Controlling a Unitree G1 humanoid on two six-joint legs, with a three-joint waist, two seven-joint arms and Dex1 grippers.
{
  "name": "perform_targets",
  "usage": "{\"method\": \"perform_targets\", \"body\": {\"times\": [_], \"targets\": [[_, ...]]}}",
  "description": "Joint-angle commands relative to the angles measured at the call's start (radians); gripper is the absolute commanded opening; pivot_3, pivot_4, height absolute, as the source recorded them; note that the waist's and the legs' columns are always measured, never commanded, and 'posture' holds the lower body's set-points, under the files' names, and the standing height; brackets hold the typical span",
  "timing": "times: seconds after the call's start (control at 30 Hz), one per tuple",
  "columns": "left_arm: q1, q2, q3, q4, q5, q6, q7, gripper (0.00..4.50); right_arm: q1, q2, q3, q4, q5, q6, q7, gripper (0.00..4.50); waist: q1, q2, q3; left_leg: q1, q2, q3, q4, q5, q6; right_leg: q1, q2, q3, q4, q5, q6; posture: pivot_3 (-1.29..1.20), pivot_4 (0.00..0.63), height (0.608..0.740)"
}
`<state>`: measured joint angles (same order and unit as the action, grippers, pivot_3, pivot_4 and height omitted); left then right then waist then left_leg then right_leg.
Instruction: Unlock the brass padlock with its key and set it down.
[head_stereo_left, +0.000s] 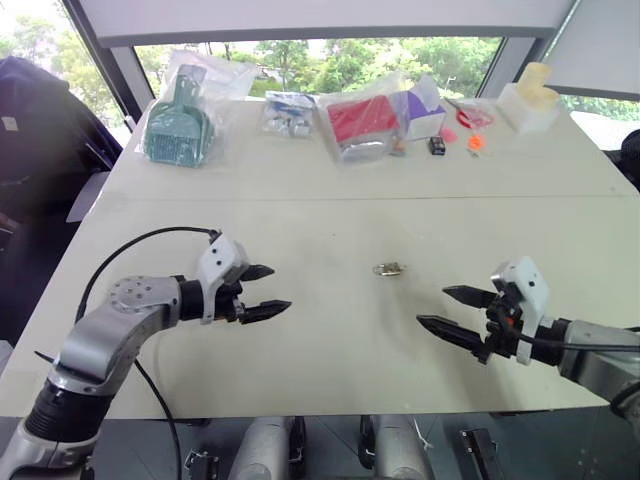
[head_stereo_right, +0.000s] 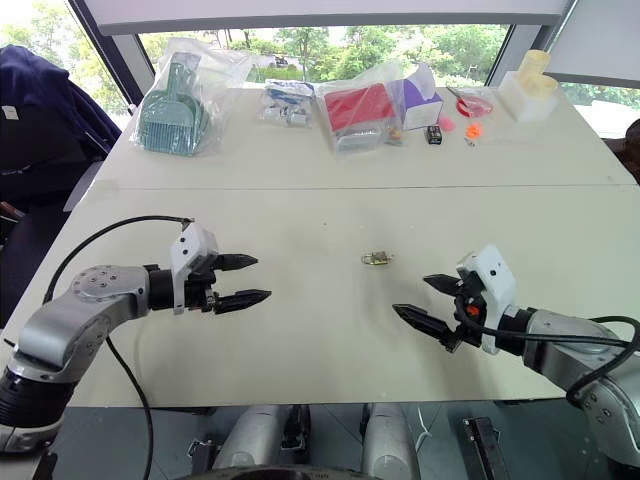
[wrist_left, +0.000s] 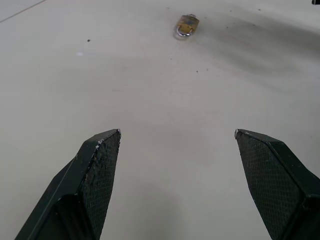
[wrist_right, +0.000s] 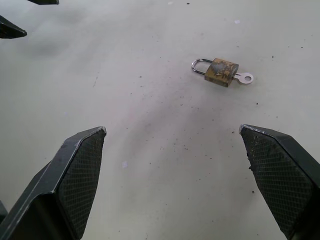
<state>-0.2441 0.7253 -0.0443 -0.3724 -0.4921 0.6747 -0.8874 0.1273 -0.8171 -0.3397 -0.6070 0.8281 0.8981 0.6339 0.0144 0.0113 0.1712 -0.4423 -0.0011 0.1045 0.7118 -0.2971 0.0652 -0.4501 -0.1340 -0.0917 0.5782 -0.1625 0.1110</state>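
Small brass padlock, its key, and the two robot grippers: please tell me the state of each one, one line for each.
Small brass padlock with silvery loop: lying flat on the white table, touched by neither gripper; loop looks seated in the body.
Small silvery key: sticking out of the padlock's bottom end.
Left gripper: jaws open, holding nothing, away from the padlock.
Right gripper: jaws open, holding nothing, away from the padlock.

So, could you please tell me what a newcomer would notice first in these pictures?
Probably the tiny brass padlock, lying alone mid-table with its key in its base. The left end effector and the right end effector flank it, both open and off the table. Bagged items line the far edge.
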Motion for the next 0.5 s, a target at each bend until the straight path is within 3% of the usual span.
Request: {"method": "perform_targets", "body": {"times": [0.03, 0.33, 0.5], "targets": [[-0.018, -0.005, 0.028, -0.013, -0.013, -0.013, 0.003, 3.81, -0.008, 0.013, -0.009, -0.018, 0.001, -0.02, -0.011, 4.43, 0.0, 0.0, 0.0, 0.0, 0.0, 0.0, 0.0, 0.0, 0.0, 0.0, 0.0, 0.0, 0.0, 0.0, 0.0, 0.0, 0.15, 0.735], [-0.033, -0.006, 0.014, 0.007, -0.003, -0.015, -0.004, 3.81, -0.01, 0.03, 0.004, -0.029, 0.002, -0.022, -0.032, 4.43, 0.0, 0.0, 0.0, 0.0, 0.0, 0.0, 0.0, 0.0, 0.0, 0.0, 0.0, 0.0, 0.0, 0.0, 0.0, 0.0, 0.15, 0.735], [-0.033, -0.016, -0.019, 0.015, 0.1, -0.067, 0.062, 3.81, -0.018, 0.038, 0.014, -0.03, 0.002, -0.022, -0.043, 4.43, 0.0, 0.0, 0.0, 0.0, 0.0, 0.0, 0.0, 0.0, 0.0, 0.0, 0.0, 0.0, 0.0, 0.0, 0.0, 0.0, 0.15, 0.735]]}}
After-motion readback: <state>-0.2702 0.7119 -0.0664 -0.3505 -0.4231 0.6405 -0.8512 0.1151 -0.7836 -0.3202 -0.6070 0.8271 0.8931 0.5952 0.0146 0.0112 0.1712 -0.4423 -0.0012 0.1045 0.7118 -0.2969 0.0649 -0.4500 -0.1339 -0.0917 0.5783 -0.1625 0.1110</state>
